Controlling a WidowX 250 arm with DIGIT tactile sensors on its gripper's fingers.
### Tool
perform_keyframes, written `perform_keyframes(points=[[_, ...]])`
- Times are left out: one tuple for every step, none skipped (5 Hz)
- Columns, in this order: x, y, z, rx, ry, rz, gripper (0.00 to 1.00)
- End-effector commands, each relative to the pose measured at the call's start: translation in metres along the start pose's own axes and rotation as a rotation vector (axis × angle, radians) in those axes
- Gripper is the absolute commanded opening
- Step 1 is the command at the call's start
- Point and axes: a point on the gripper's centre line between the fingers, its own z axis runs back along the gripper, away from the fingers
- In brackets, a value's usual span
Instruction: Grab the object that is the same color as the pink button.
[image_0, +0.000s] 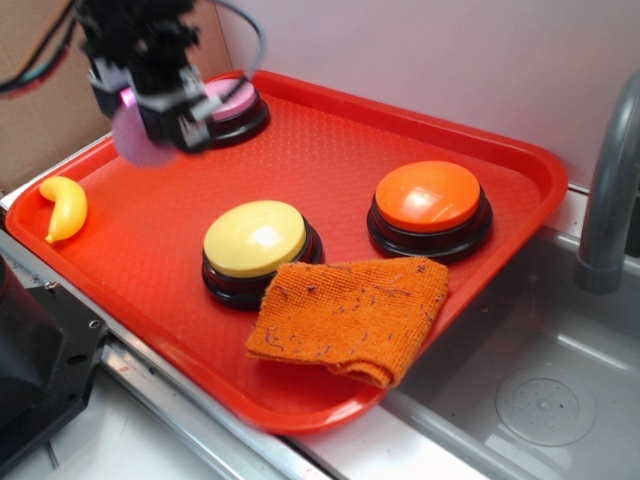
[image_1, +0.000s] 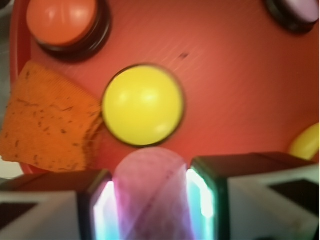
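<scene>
gripper (image_1: 152, 200) clamped on pink ball (image_1: 150, 192), lifted over the red tray (image_0: 330, 150) near the yellow button; round ball between flat pads could squirt out if grip eases

Bare tray (image_0: 330, 150) floor lies between the three buttons.

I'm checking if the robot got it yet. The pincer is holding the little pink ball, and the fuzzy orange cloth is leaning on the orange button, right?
Almost. The pincer does hold the small light-pink ball, but the fuzzy orange cloth lies against the round yellow-topped button, not the orange-topped button. The exterior view shows it, and the wrist view agrees.
</scene>
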Motion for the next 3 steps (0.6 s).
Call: perform_keyframes(points=[[0.002,0.041,0.047,0.032,-0.084,0.024,0.0],[0.0,0.055,0.053,0.07,-0.084,0.026,0.0],[0.001,0.057,0.05,0.077,-0.041,0.008,0.0]])
